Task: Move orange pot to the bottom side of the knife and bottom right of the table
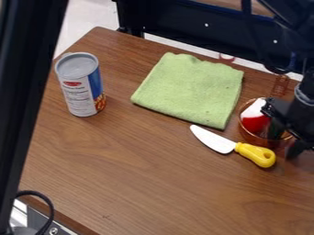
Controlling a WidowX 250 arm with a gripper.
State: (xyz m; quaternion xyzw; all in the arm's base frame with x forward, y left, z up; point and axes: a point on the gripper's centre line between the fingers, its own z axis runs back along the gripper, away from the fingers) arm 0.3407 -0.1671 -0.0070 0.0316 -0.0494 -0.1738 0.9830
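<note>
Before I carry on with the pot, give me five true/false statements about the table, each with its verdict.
1. The gripper is at the orange pot, near the view's right edge. True.
2. The blade of the knife points toward the green cloth, its yellow handle away from it. True.
3. The orange pot is already on the bottom side of the knife. False: it is on the upper side, just above the yellow handle in the view.
4. The orange pot is empty. False: a red and white object is in it.
5. The can lies on its side. False: it stands upright, left of the green cloth.
</note>
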